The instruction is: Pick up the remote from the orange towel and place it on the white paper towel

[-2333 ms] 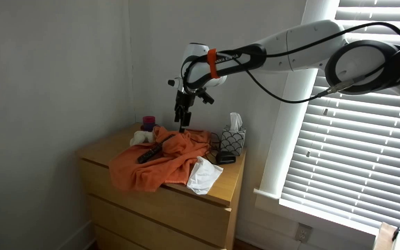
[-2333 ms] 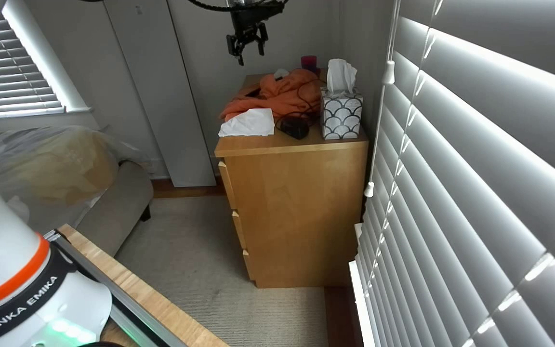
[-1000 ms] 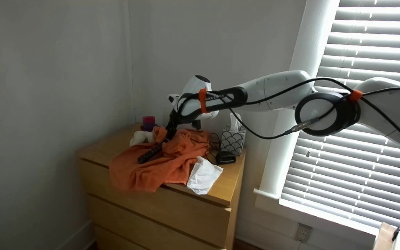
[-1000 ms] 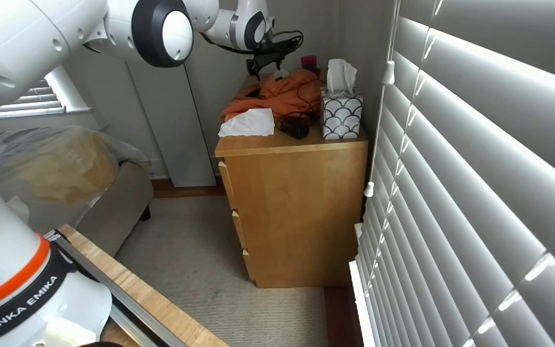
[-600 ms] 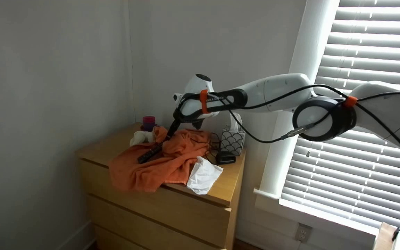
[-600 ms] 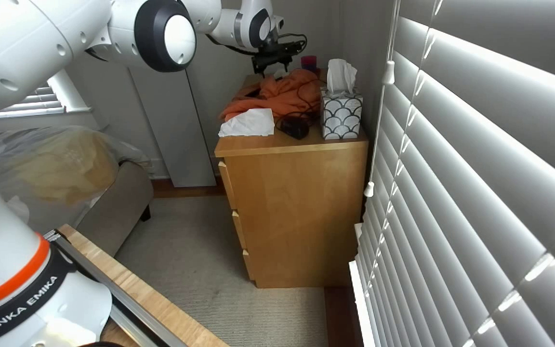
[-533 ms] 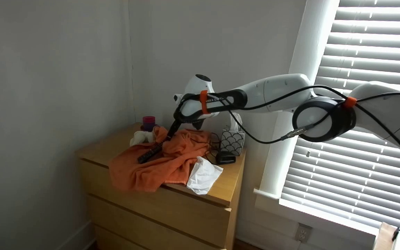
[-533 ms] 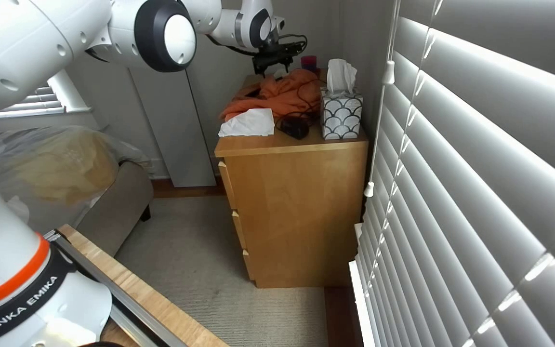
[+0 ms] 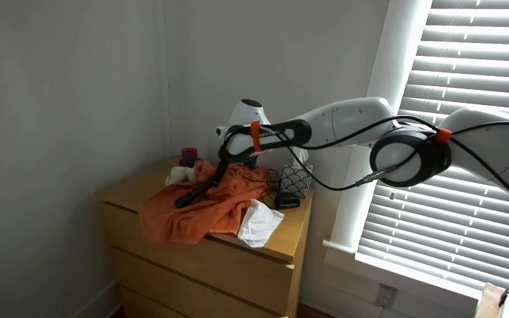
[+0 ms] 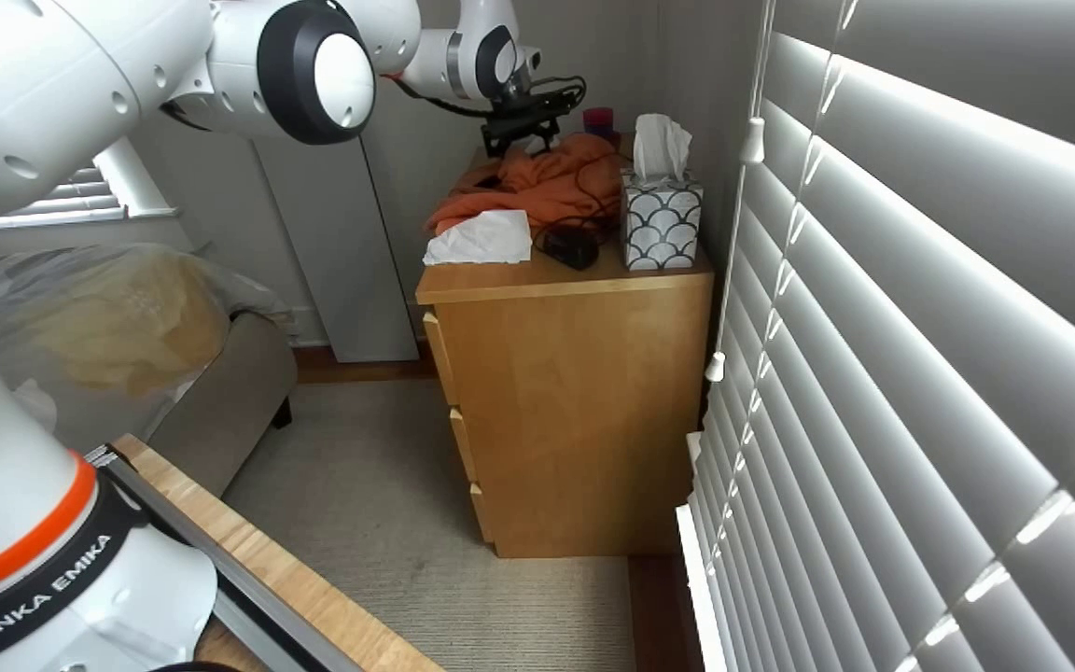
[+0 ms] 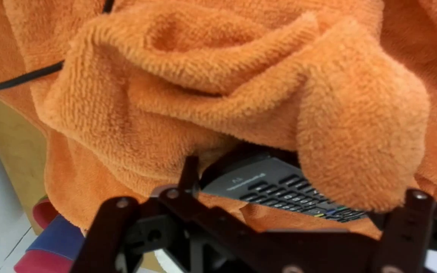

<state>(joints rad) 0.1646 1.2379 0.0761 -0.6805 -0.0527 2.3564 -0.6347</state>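
Pincer [image 11: 295, 182] spread wide, fingers [image 11: 190, 173] set apart along the length of the dark remote [image 11: 256, 185] in the wrist view; whether they touch it I cannot tell. It lies on the orange towel [image 11: 211, 83], partly hidden by a fold. It should prove light, stiff, a bit slick (plastic, I'd guess), best pinched across its narrow middle after a wrist turn. Its lettered end points between nine and ten o'clock there; in an exterior view the long axis runs from eight to two, with the white paper towel [image 9: 261, 223] lying at four.
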